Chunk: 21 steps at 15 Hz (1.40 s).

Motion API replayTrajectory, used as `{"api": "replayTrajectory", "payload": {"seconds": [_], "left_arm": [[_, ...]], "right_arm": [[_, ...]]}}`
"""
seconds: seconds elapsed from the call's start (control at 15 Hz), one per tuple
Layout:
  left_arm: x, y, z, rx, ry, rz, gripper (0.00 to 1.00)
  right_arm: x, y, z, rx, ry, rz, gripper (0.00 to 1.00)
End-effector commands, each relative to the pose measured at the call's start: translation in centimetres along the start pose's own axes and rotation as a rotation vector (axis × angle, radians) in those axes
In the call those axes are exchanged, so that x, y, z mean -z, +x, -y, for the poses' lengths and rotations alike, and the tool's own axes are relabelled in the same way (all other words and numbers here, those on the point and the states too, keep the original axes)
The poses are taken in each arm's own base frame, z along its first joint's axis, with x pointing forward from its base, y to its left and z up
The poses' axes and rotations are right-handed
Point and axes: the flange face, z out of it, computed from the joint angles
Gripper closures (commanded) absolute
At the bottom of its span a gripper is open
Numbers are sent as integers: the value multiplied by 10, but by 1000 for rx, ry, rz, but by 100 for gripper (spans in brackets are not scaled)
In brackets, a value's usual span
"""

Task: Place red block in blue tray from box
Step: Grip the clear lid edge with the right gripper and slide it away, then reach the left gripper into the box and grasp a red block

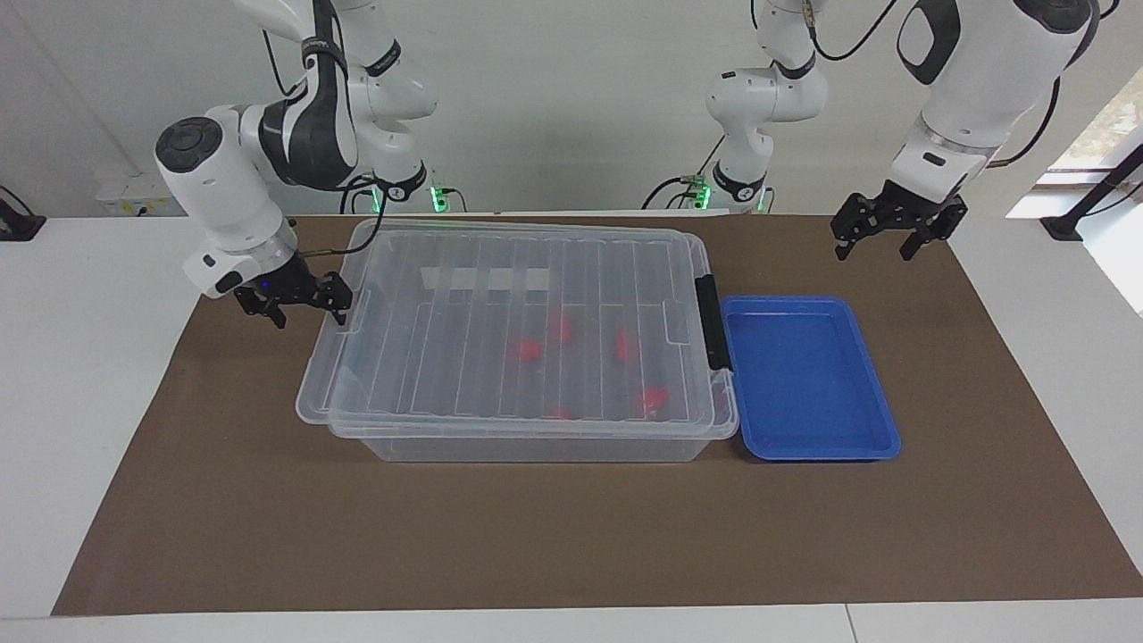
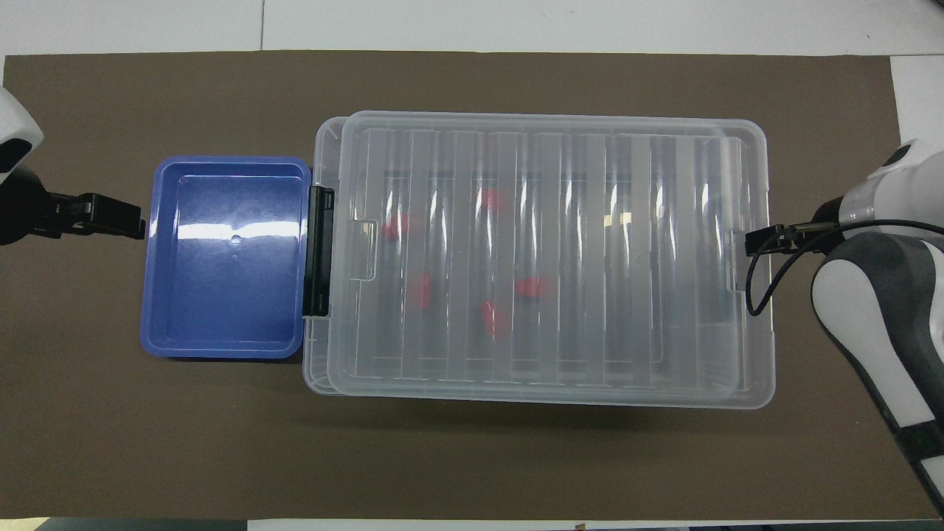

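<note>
The box [image 1: 429, 446] is a large clear bin in the middle of the mat, and it also shows in the overhead view [image 2: 324, 369]. Its ribbed lid [image 1: 446, 357] lies on it, shifted toward the right arm's end. Several red pieces [image 1: 527, 350] show blurred through the lid [image 2: 535, 286]; I cannot tell which one is the red block. The blue tray [image 1: 808, 446] stands empty against the box's latched end [image 2: 221, 346]. My right gripper [image 1: 299, 308] is open at the lid's edge, one finger against it. My left gripper [image 1: 880, 243] is open, in the air over the mat beside the tray.
A dark grey latch [image 1: 713, 321] clips the box's end next to the tray. A brown mat [image 1: 571, 536] covers the table under everything. White table [image 1: 89, 402] borders the mat at both arms' ends.
</note>
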Motion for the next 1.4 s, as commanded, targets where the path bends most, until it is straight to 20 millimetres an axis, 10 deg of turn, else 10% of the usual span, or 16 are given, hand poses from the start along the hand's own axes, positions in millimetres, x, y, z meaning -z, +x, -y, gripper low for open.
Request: {"api": "replayTrajectory", "payload": {"seconds": [0.0,1.13,1.33], "left_arm": [[-1,-6,1,-12,13,20,0],[-3,-2,-14,-37,13,-21,0],[-11,-7,-53,-100,11,-51,0]], "right_arm": [[-3,-10,-20,30,4,-8,0],[6,-20,-107,95,-13,-26,0],[7,-24,-122,104,-16,-27,0]]}}
